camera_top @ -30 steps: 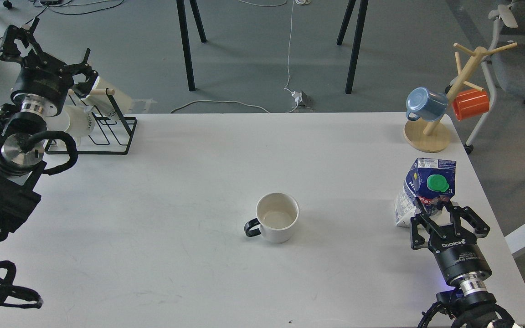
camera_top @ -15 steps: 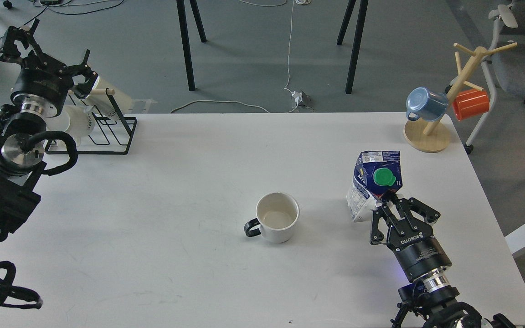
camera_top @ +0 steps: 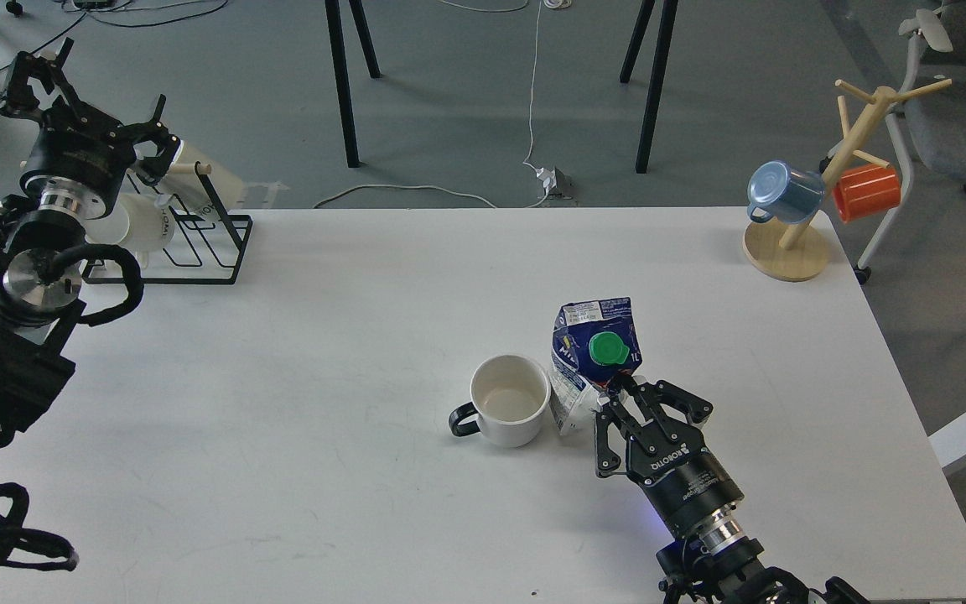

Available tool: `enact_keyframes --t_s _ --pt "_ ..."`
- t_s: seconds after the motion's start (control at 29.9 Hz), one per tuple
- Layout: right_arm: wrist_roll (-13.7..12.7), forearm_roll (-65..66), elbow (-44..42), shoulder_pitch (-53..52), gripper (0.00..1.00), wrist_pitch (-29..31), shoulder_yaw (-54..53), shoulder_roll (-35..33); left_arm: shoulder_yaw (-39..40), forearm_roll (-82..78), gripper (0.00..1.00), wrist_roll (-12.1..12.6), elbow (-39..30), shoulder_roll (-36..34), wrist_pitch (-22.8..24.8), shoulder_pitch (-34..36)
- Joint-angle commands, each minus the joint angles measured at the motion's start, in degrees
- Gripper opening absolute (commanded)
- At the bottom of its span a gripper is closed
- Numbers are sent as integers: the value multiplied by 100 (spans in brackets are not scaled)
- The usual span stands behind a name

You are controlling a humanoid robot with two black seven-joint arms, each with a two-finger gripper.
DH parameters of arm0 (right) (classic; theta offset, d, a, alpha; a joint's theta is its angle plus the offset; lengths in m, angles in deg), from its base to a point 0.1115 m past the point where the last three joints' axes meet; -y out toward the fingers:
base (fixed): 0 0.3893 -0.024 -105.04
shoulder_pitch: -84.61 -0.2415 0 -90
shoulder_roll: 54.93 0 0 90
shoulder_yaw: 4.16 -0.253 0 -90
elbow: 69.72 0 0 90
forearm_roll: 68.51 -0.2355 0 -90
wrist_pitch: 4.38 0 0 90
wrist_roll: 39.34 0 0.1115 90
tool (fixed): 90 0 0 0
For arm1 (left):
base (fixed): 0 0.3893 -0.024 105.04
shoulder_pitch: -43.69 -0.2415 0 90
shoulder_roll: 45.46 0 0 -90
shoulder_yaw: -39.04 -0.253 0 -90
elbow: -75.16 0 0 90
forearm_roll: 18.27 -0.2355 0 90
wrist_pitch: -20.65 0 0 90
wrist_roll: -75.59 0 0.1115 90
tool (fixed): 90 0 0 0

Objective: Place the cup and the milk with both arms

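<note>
A white cup [camera_top: 510,401] with a black handle stands upright and empty near the middle of the white table [camera_top: 349,335]. A blue and white milk carton [camera_top: 590,356] with a green cap stands just right of the cup, close to or touching it. My right gripper [camera_top: 617,394] is shut on the milk carton's lower part from the near side. My left gripper [camera_top: 85,96] is raised at the far left, above the black wire rack, open and empty.
A black wire rack [camera_top: 189,222] with white cups stands at the back left. A wooden mug tree [camera_top: 818,176] with a blue mug [camera_top: 781,191] and an orange mug [camera_top: 866,191] stands at the back right corner. Chair legs and cables lie beyond the table.
My right gripper has carried the milk carton leftward from the table's right side to beside the white cup. The left arm has barely moved.
</note>
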Motion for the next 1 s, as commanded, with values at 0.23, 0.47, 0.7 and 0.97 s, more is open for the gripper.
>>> enact_keyframes --t_s 0.23,0.47,0.7,0.97 --pt "-51 -6 -334 2 28 0 -16 1 -18 -8 99 5 9 -13 34 -20" --pt "-42 -6 -361 -15 40 0 -60 9 -18 -8 99 -4 9 5 26 -29" --pt "-16 -6 -352 2 93 0 -60 1 -18 -8 99 -13 0 13 26 -47" --pt "-7 3 -308 221 97 0 -7 -61 -18 0 99 -21 -9 5 26 -47"
